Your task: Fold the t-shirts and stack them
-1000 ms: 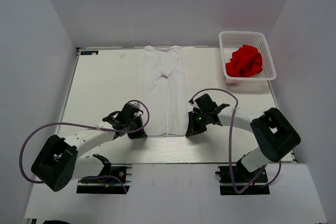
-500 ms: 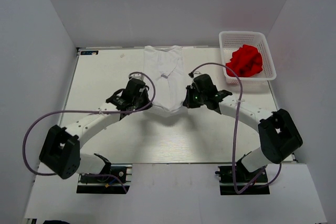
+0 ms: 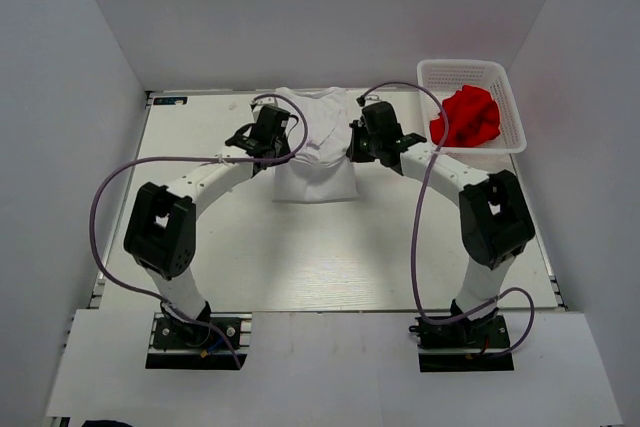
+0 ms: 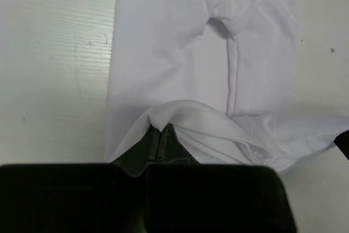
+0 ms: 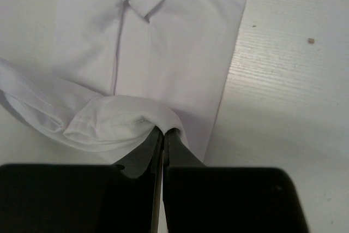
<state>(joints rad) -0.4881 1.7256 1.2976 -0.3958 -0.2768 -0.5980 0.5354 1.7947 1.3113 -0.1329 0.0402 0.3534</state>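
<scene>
Here, white shirt (image 3: 312, 167): doubled over on the table (image 3: 200, 237), with you holding its stitched edge raised above the lower layer, near the table's far edge.
Left gripper (image 4: 162, 133): your jaws are pinched together on the left corner of that stitched edge, cloth bunched over the tips.
Right gripper (image 5: 163, 133): clamped likewise on the right corner, cloth draped over the tips.
Red shirt (image 3: 466, 115): crumpled in the white basket (image 3: 512, 107) at the far right corner, apart from both your arms.
</scene>
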